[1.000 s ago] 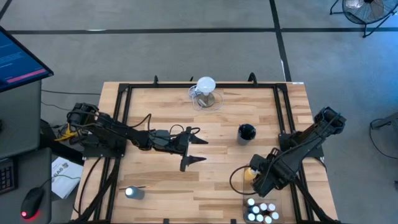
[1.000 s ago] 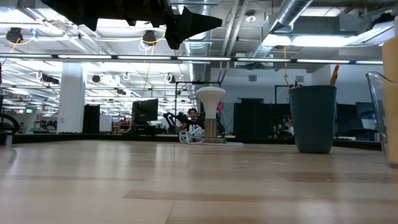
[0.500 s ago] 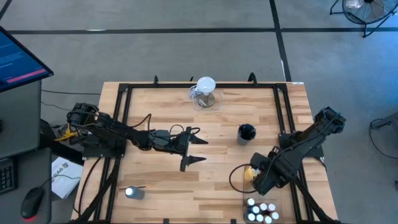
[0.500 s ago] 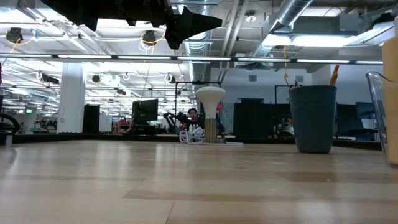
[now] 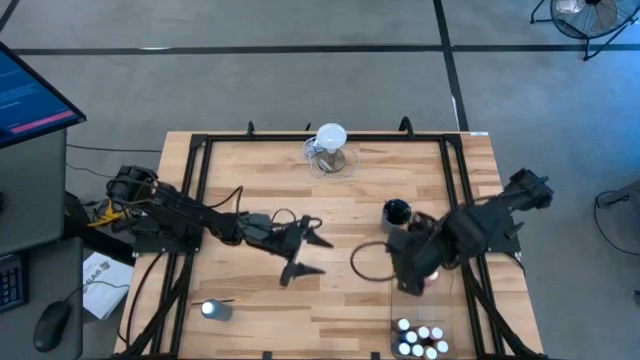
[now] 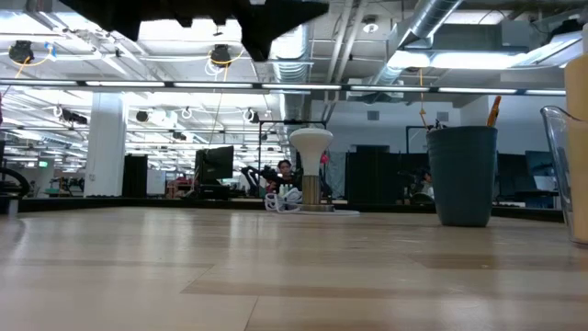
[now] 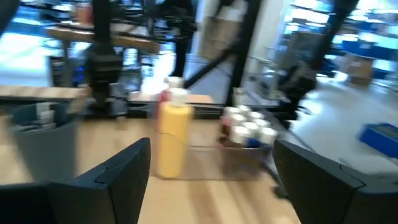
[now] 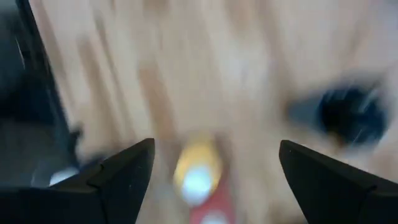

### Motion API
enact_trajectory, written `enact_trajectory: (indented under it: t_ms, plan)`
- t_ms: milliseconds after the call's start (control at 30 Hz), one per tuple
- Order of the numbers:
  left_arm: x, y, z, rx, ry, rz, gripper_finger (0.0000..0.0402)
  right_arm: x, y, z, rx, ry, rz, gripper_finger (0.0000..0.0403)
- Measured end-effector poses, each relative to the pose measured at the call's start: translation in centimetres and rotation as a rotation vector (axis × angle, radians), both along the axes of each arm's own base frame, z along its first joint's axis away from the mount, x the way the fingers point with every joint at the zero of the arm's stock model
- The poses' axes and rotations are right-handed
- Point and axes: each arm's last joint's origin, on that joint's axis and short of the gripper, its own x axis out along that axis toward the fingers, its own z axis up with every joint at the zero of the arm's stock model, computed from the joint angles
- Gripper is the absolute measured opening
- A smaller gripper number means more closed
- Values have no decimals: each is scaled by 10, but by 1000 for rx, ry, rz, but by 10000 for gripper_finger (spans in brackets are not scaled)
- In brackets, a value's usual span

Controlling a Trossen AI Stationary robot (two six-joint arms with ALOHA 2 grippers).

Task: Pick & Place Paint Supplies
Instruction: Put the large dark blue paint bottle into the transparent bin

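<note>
Right claw (image 8: 211, 163) over blurred yellow bottle (image 8: 196, 168)

No lettering can be read anywhere, and the monitor (image 5: 30, 95) beside the table perhaps shows text too small to tell.

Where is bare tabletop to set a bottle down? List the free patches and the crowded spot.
Free: the boards between the clear jug and the left hand, and the near-middle boards. Crowded: around the dark cup, right hand and small white-capped bottles.
</note>
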Motion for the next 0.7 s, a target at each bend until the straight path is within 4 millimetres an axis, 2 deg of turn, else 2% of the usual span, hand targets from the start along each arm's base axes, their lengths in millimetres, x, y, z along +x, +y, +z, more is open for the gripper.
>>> enact_trajectory:
  t_ms: [100, 200, 333, 433, 533, 700]
  plan:
    - [-7, -11, 6, -11, -4, -63, 297, 11, -7, 21, -124, -194, 97, 335]
    - [-18, -24, 20, -50, -36, -148, 297, 21, -9, 35, -302, -365, 169, 334]
    - [-46, -47, 40, -21, -42, -167, 296, 30, -20, 42, -484, -471, 58, 334]
    - [-69, -58, 47, 52, 19, -14, 291, 36, -33, 42, -528, -479, -21, 334]
    - [-93, -63, 48, 69, 122, 140, 281, 40, -40, 35, -585, -438, 17, 334]
    - [-123, -66, 48, -60, 280, 128, 265, 56, -39, 14, -666, -435, 116, 336]
